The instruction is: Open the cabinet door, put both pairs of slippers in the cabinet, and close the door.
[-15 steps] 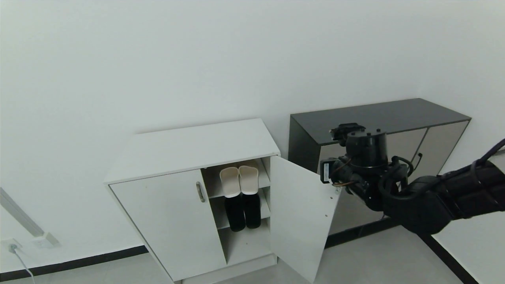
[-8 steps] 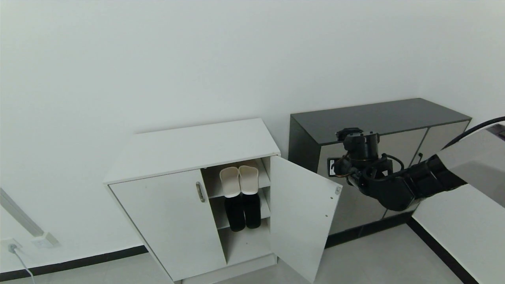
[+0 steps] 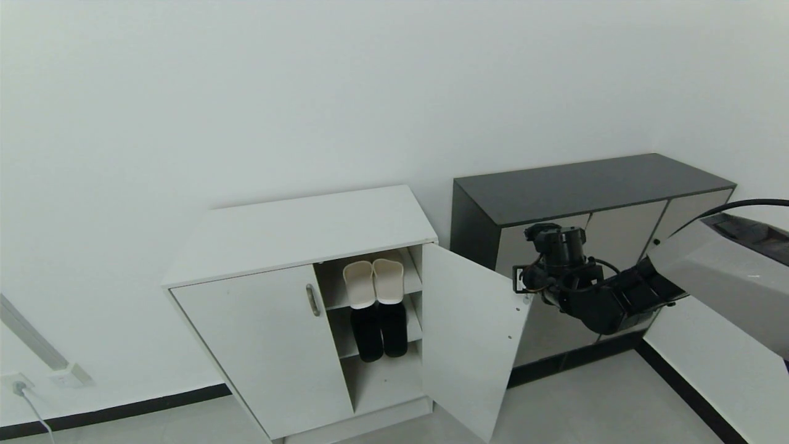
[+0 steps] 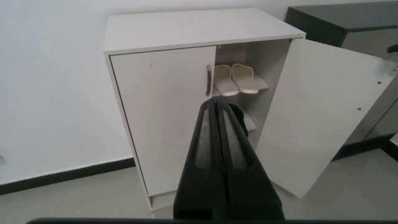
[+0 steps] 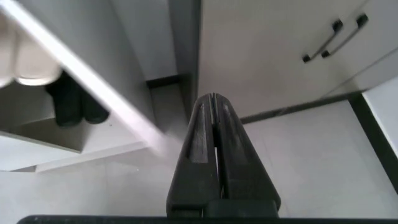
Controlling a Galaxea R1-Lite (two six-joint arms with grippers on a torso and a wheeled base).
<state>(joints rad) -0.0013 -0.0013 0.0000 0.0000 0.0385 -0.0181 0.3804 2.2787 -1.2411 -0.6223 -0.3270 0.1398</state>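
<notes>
The head camera sits high and well back, looking forward and down at the cabinet (image 3: 296,231), its open door (image 3: 471,333) and the sideboard (image 3: 585,182) against the wall (image 3: 370,92). The left wrist camera looks along the left gripper (image 4: 219,104) at the cabinet front, far enough off to frame the whole cabinet. The right wrist camera looks along the right gripper (image 5: 213,98), close beside the door's edge, angled down toward the floor (image 5: 311,162). All three views share the door and the shelved slippers (image 3: 373,282).

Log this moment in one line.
white slippers, black slippers: shelved in cabinet | door: open | right gripper: shut, by door edge | left gripper: shut
</notes>
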